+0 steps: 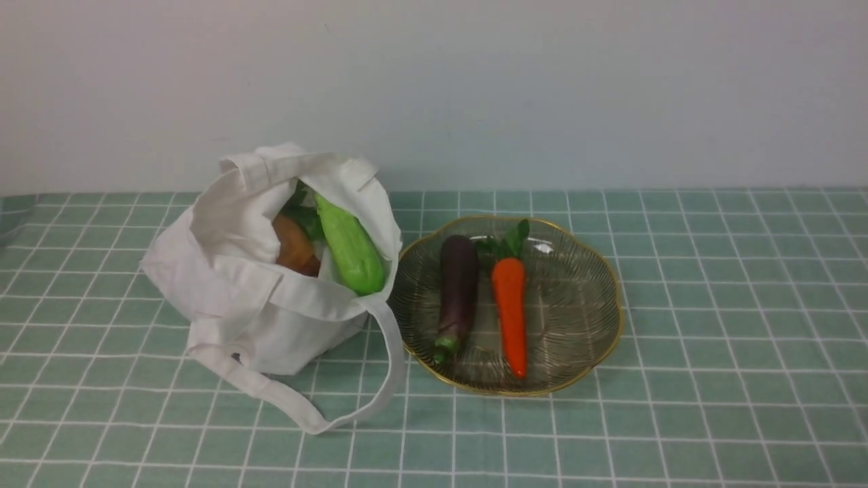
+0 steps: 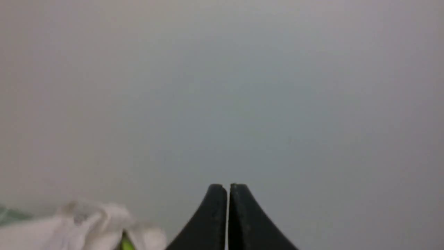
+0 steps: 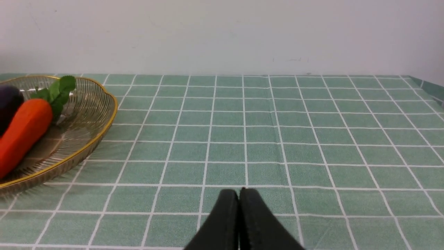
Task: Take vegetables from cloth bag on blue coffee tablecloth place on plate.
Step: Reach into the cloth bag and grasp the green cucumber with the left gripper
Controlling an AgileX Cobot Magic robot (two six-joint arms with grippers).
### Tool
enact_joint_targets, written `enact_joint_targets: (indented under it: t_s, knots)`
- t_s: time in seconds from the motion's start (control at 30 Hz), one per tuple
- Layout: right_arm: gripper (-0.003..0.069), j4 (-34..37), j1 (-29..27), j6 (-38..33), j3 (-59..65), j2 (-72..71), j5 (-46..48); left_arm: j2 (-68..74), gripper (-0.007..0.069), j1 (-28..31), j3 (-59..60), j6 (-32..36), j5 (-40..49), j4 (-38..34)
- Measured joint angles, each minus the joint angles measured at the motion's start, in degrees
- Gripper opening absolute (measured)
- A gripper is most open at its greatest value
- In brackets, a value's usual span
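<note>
The white cloth bag [image 1: 258, 298] stands open on the teal checked tablecloth [image 1: 712, 339], left of centre. The light-green vegetable [image 1: 349, 245] leans in the bag's mouth, its end resting on the rim nearest the plate. The glass plate [image 1: 583, 298] with a gold rim lies right of the bag. Neither gripper shows in the front view. My left gripper [image 2: 228, 187] is shut and empty, up in the air, with the bag's top [image 2: 86, 225] low in its view. My right gripper [image 3: 239, 191] is shut and empty above the cloth, right of the plate [image 3: 90, 114].
A dark purple eggplant [image 1: 458, 291] and an orange carrot [image 1: 510, 312] lie side by side on the plate. A brown round item [image 1: 295, 247] and dark green leaves sit deeper in the bag. One strap [image 1: 380, 379] loops onto the cloth in front of the bag. A wall stands behind.
</note>
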Motion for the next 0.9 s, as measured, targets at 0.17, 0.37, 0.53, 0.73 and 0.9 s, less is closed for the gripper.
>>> enact_joint_targets:
  t_s: [0.17, 0.37, 0.53, 0.73, 0.9]
  knots:
    - [-0.0010, 0.0, 0.0, 0.0, 0.0, 0.0, 0.0, 26.0, -0.0008, 0.0, -16.9, 7.0, 30.5, 6.0]
    - [-0.0010, 0.0, 0.0, 0.0, 0.0, 0.0, 0.0, 47.5, -0.0008, -3.0, -29.3, 11.4, 39.3, 11.4]
    - [-0.0010, 0.0, 0.0, 0.0, 0.0, 0.0, 0.0, 59.2, -0.0008, -11.0, -36.4, 9.7, 38.4, 18.4]
    - [-0.0010, 0.0, 0.0, 0.0, 0.0, 0.0, 0.0, 72.8, -0.0008, -16.0, -46.3, 1.2, 38.5, 26.2]
    - [-0.0010, 0.0, 0.0, 0.0, 0.0, 0.0, 0.0, 82.6, 0.0010, -16.2, -51.9, -2.8, 39.0, 29.3]
